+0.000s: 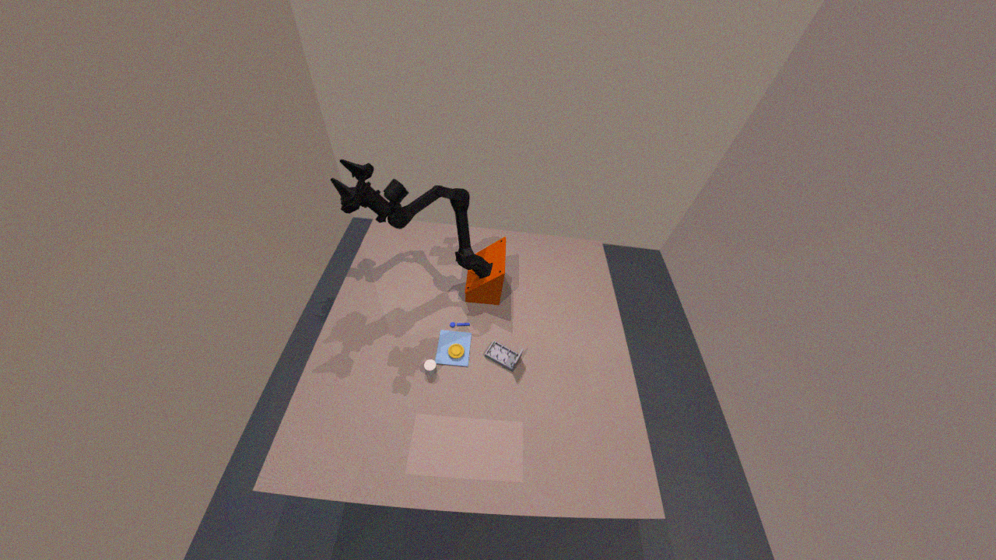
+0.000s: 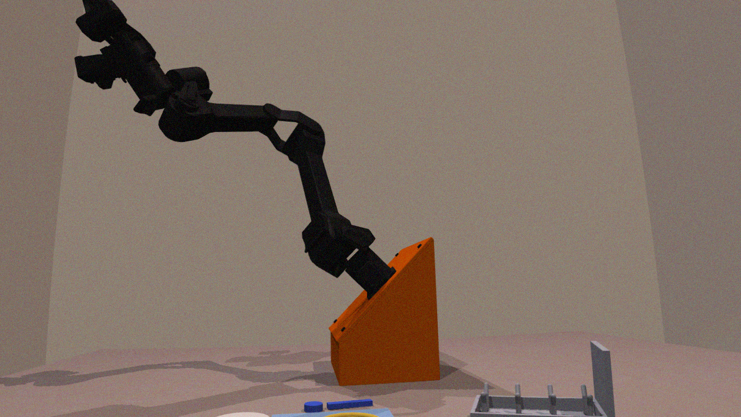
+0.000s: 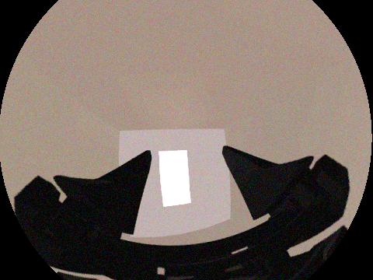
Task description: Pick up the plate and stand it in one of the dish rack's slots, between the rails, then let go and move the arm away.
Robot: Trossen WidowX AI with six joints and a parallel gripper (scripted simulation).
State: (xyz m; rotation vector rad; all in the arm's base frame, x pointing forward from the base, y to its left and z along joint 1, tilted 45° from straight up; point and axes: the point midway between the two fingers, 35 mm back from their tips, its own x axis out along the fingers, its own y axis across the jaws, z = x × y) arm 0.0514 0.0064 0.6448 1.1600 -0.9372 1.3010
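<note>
The yellow plate [image 1: 456, 351] lies flat on the light blue mat [image 1: 453, 336]; in the exterior view only the rim of the plate [image 2: 352, 414] shows at the bottom edge. The grey dish rack [image 1: 503, 355] [image 2: 533, 402] stands to the right of the mat, with short rails and a taller panel at its right end. My gripper [image 1: 336, 170] [image 3: 187, 152] is open and empty. It is raised high at the upper left, far from the plate and the rack, and points up and away from the table. Its upper fingertip is out of frame in the exterior view.
A white cup [image 1: 430, 366] stands at the mat's near left corner. A blue spoon-like item [image 1: 460, 324] [image 2: 349, 404] lies just behind the mat. The orange wedge base [image 1: 485, 288] [image 2: 393, 332] of the arm stands behind these things. The wrist view shows walls and a bright panel [image 3: 175, 176].
</note>
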